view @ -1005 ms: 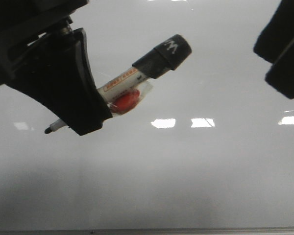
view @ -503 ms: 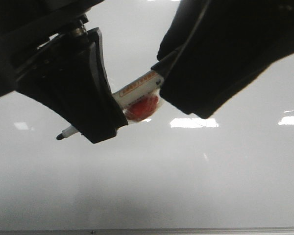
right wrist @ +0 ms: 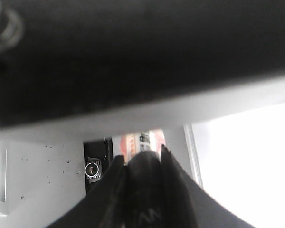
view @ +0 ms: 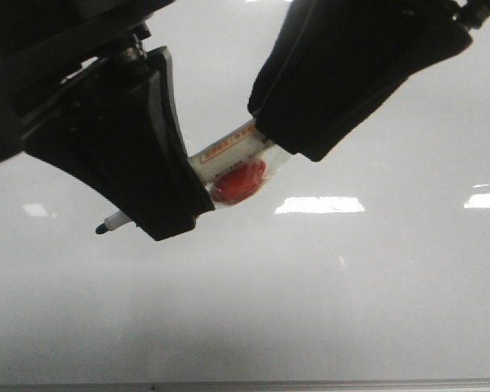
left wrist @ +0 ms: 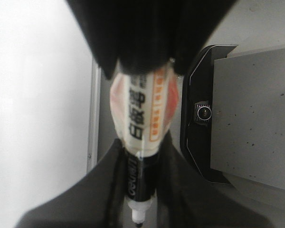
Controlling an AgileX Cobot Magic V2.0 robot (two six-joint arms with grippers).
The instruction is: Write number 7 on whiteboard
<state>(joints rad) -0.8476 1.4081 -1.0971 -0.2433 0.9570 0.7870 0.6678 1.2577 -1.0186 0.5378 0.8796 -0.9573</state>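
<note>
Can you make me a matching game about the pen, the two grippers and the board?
Things:
1. left gripper
2. right gripper
3. pen tip
4. whiteboard

States:
A. bare, no ink line showing
B. pokes out below the left gripper, off the board
C. closed on the pen's black cap end
D. holds the pen's barrel near the tip

Pairs: 1-D, 2-C, 3-B, 4-A

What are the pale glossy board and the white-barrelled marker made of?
The glossy pale whiteboard looks like coated, smooth sheet, going by its sharp glare patches. The white-barrelled marker looks like plastic with a printed label; clear wrap seems to bulge around it.
</note>
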